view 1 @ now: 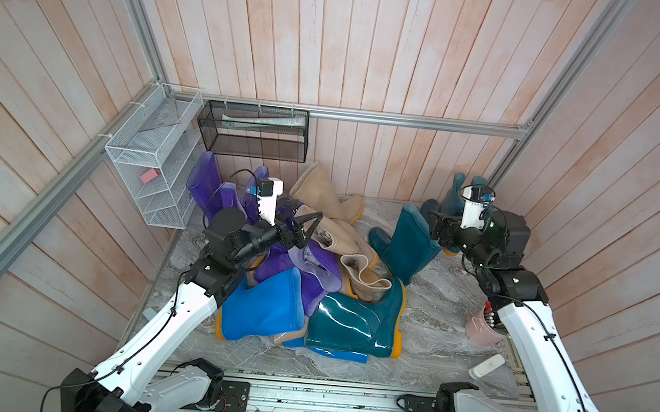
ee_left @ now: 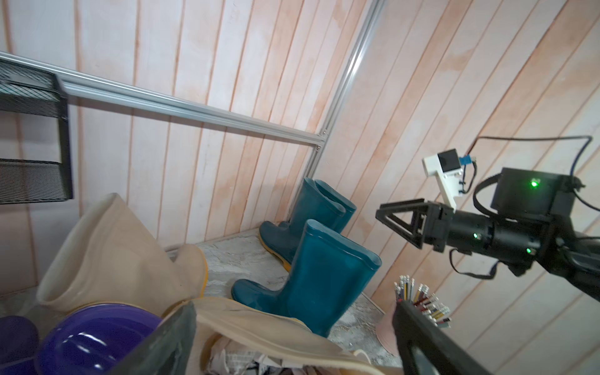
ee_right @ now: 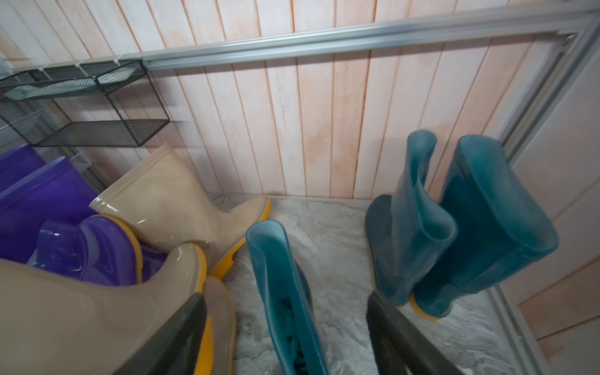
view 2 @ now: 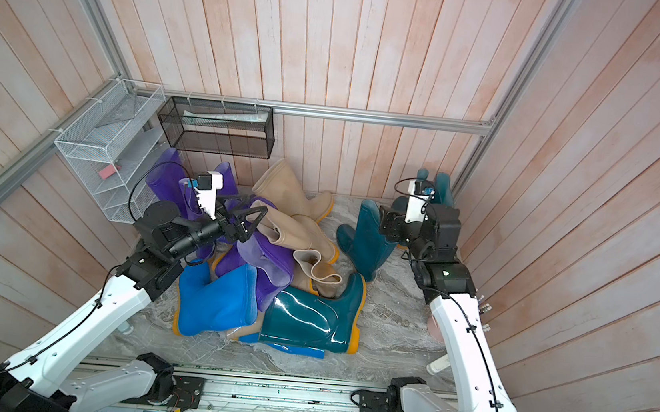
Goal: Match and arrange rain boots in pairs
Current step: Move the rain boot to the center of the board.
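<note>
A jumbled pile of rain boots fills the middle of the marble floor: purple (view 1: pixel 315 274), beige (view 1: pixel 340 233), a bright blue one (view 1: pixel 263 308) and a dark teal one (view 1: pixel 358 318) lying on its side. Two teal boots (view 1: pixel 458 195) (ee_right: pixel 454 227) stand together in the far right corner. Another teal boot (view 1: pixel 409 246) (ee_right: pixel 285 292) stands alone in front of them. My right gripper (view 1: pixel 432 226) (ee_right: pixel 289 331) is open, its fingers above that boot's collar without touching it. My left gripper (view 1: pixel 309 230) (ee_left: pixel 292 337) hovers open over a beige boot (ee_left: pixel 259 328) in the pile.
A white wire shelf (view 1: pixel 149 163) hangs on the left wall and a black mesh shelf (view 1: pixel 256 132) on the back wall. A pink cup of pencils (view 1: pixel 483 325) and a white remote-like object (view 1: pixel 487 365) sit near the right arm.
</note>
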You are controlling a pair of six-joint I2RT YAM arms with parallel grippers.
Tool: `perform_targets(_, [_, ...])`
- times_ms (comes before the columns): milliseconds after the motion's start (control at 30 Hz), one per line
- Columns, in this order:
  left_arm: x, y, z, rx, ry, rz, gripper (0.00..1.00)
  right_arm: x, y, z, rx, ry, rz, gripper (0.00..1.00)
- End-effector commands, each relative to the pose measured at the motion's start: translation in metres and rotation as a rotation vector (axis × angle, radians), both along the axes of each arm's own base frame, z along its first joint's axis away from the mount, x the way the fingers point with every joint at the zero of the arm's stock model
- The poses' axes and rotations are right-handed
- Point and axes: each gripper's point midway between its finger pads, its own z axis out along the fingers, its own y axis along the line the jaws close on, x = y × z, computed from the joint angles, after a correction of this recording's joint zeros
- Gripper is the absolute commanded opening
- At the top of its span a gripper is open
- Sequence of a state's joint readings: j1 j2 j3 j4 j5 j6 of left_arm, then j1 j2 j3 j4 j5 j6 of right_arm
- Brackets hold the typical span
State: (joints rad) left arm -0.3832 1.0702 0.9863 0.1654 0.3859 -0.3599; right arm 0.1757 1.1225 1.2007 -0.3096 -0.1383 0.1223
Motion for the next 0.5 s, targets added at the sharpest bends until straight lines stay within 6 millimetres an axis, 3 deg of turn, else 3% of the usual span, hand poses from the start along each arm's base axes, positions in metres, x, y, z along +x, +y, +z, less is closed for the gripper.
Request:
perform_targets(0, [0.013,0.017,-0.004,-0.008,0.006,0.09,0.97,-0.005,0.015,-0.04,-0.01,0.117,0.082,0.83])
perform_targets(133, [0.025,0.033,-0.009,-0.023,0.036,0.169,0.97,0.0,0.007,-0.064,-0.054,0.17,0.039,0.86])
perform_targets(300, [0.036,0.053,-0.014,-0.056,0.068,0.245,0.97,0.01,0.011,-0.091,-0.054,0.245,0.05,0.86])
perform_targets(367, [0.036,0.055,-0.013,-0.061,0.068,0.249,0.97,0.013,0.014,-0.095,-0.052,0.257,0.063,0.77])
perform_targets(467, [0.035,0.056,-0.012,-0.063,0.063,0.248,0.97,0.016,0.02,-0.094,-0.035,0.251,0.093,0.46])
